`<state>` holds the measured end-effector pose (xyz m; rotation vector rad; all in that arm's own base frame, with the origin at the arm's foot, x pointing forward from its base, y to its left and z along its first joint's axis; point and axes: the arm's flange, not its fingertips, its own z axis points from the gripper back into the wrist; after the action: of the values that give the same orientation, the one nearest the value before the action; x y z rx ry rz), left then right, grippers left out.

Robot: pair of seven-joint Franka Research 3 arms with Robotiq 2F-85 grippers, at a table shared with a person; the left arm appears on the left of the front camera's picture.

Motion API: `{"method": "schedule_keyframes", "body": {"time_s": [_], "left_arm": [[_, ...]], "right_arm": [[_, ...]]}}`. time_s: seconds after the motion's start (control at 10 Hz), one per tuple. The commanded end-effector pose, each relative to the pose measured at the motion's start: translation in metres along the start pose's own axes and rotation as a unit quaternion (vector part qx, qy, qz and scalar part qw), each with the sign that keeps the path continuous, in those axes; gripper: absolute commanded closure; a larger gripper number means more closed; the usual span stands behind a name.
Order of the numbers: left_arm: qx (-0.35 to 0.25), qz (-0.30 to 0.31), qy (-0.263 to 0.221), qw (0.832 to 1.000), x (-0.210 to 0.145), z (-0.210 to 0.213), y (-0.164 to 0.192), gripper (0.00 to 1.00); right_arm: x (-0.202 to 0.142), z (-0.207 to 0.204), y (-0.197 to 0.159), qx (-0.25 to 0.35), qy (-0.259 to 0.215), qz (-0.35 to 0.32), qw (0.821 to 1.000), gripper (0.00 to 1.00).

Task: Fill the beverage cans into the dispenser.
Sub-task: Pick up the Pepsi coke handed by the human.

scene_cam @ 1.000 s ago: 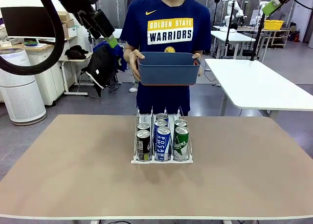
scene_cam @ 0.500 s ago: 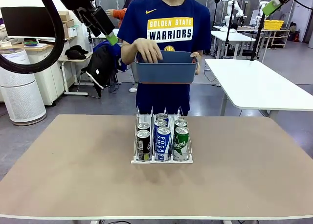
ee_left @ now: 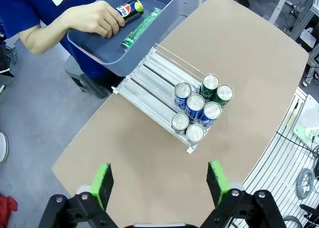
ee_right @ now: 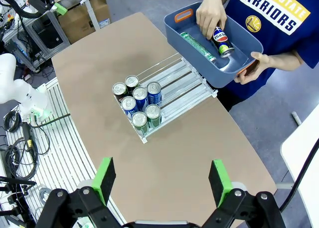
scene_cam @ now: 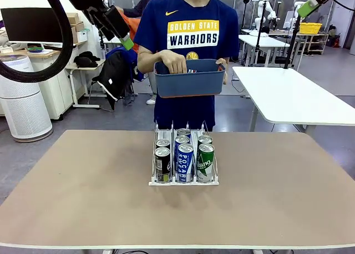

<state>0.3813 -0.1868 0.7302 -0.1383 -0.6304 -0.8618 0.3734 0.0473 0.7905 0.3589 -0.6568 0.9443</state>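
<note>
The dispenser (scene_cam: pixel 183 182) stands mid-table with several beverage cans (scene_cam: pixel 184 162) in three lanes at its front lip: black-and-green left, blue-and-white middle, green right. Its back lanes (ee_left: pixel 149 81) are bare. A person holds a dark blue bin (scene_cam: pixel 189 82) above the far edge, and a hand (ee_right: pixel 212 11) inside it grips a black can (ee_right: pixel 219 40). A green can (ee_right: pixel 196 46) lies beside that one. My left gripper (ee_left: pixel 160 183) and right gripper (ee_right: pixel 162 180) both hang open, high above the table, nothing between their fingers. In the front view the left gripper (scene_cam: pixel 126 42) sits upper left and the right gripper (scene_cam: pixel 308 7) upper right.
The tan table (scene_cam: pixel 83 198) has bare room on both sides of the rack. A white table (scene_cam: pixel 294 93) stands behind on the right. A wire rack with cables (ee_right: pixel 30 138) runs along one table edge in the right wrist view.
The person's hand left the bin's rim and reached down inside onto a can. The bin shifted slightly. My left arm rose a little early on. The cans in the rack stayed put.
</note>
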Motion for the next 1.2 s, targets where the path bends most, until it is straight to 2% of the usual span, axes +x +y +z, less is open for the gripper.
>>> {"method": "schedule_keyframes", "body": {"time_s": [0.0,1.1], "left_arm": [[0.001,0.001,0.001,1.000,-0.002,0.001,0.002,0.00],[0.013,0.002,-0.025,1.000,0.016,0.040,-0.007,0.00]], "right_arm": [[0.000,-0.001,0.000,0.000,0.000,0.000,1.000,0.00],[0.000,-0.001,0.000,0.000,0.000,0.000,1.000,0.00]]}}
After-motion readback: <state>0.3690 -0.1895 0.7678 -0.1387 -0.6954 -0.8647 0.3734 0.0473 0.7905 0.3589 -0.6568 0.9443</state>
